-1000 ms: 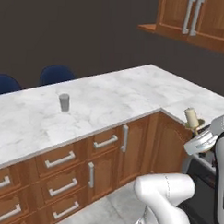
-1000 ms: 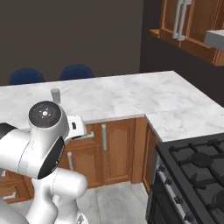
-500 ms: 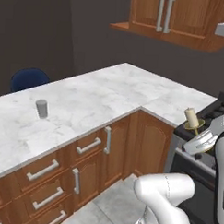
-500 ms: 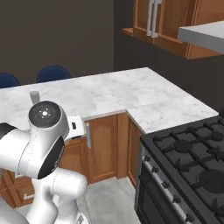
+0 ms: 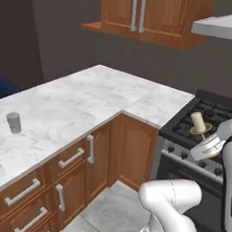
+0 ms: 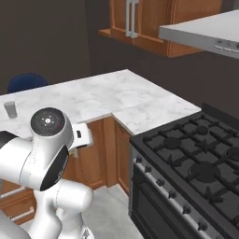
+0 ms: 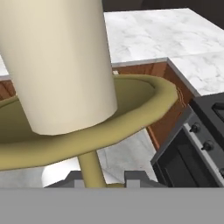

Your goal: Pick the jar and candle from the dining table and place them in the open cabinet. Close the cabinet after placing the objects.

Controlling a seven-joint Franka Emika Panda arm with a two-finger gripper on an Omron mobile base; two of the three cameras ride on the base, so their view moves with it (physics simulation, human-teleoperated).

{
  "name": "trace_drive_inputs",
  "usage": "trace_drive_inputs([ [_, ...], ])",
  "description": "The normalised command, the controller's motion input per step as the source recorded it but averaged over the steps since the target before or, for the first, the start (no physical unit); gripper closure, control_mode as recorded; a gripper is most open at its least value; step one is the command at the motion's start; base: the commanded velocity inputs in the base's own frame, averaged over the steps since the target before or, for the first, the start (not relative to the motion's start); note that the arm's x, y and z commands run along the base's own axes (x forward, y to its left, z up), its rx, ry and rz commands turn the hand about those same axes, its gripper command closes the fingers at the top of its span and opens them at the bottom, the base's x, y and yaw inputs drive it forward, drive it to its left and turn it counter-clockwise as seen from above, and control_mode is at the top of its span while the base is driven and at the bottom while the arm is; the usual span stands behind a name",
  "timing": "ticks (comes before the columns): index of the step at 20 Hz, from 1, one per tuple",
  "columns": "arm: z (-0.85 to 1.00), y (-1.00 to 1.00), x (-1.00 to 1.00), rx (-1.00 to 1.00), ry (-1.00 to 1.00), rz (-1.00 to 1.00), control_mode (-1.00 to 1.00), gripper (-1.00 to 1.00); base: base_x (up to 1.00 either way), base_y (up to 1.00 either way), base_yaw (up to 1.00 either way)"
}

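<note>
The cream candle [image 5: 198, 122] on its brass holder stands upright in my gripper [image 5: 203, 137], above the stove's front edge. In the hand view the candle [image 7: 61, 65] looms close, and its thin stem runs down between the fingertips [image 7: 135, 177]; my gripper [image 7: 105, 179] is shut on it. The small grey jar [image 5: 13, 122] stands on the marble dining table [image 5: 85, 100] at the far left. From the other side the jar [image 6: 10, 109] sits at the table's [image 6: 107, 93] left edge. The brown wall cabinet [image 5: 141, 14] hangs above, and the two doors in view, with silver handles, look closed.
A black gas stove [image 6: 196, 163] adjoins the counter on the right, under a grey range hood [image 6: 205, 32]. Wooden drawers with bar handles [image 5: 70, 158] front the counter. A blue chair [image 6: 25, 81] stands behind the table. The floor [image 5: 104, 210] lies low between arm and drawers.
The whole scene has slid leftward as the base moves; the stove and hood have come into view and the jar has drifted far left. The candle stays in my gripper.
</note>
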Motion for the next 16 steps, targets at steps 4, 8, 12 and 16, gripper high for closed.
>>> trace_drive_inputs([
  [4,0.00,0.00,0.00,0.00,0.00,0.00,1.00,1.00,-0.28,-0.31,-0.36],
  [8,0.00,0.00,0.00,0.00,0.00,0.00,1.00,1.00,-0.27,-0.32,-0.36],
  [12,0.00,0.00,0.00,0.00,0.00,0.00,1.00,1.00,-0.27,-0.33,-0.36],
  [16,0.00,0.00,0.00,0.00,0.00,0.00,1.00,1.00,-0.24,-0.33,-0.36],
])
